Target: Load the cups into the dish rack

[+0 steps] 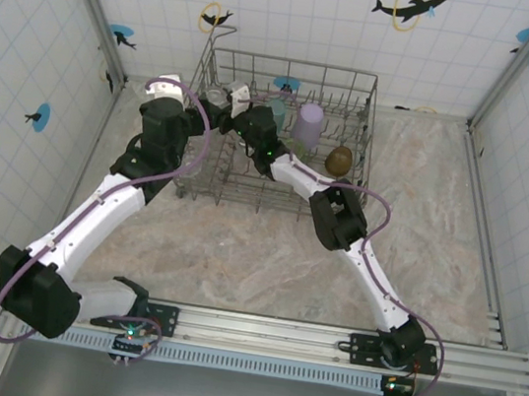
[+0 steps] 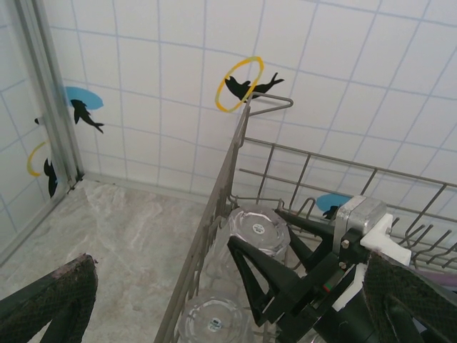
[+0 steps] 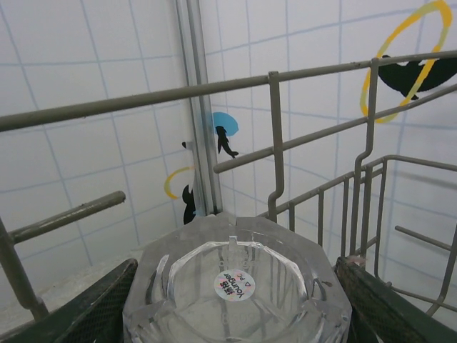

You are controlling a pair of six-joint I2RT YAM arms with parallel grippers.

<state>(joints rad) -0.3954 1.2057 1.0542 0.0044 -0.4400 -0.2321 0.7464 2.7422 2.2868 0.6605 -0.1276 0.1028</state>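
Seen from above, a grey wire dish rack (image 1: 360, 123) sits at the 12 o'clock end of a marbled table (image 1: 438, 234), close to the tiled back wall (image 1: 302, 14). Both arms reach into the rack's 10 o'clock corner.

The right gripper (image 3: 232, 304) has a clear cup (image 3: 235, 250) between its two dark fingers (image 3: 93, 307), which press against opposite sides of it. The jaws are partly open, set to the width of the cup. The cup is upside down, with its eight-sided base and a small round sticker facing the wrist camera. It is inside the rack, right beside the bars of that far-left corner.

The left gripper (image 2: 232, 268) is spread as wide as it goes and holds nothing. Its wrist view shows one finger at 7 o'clock, over the table outside the rack, and the other at 5 o'clock, over the inside of the rack. The rack's left wall runs up between the two fingers. In that view the held cup is near the centre, gripped by the right arm's black fingers. A second clear cup (image 2: 213, 323) sits at 6 o'clock of it, against the same wall.

In the overhead view a lavender cup (image 1: 309, 123) stands near the middle of the rack. A teal cup (image 1: 277, 110) is at its 9 o'clock and an amber-brown cup (image 1: 339, 159) at its 4 o'clock.
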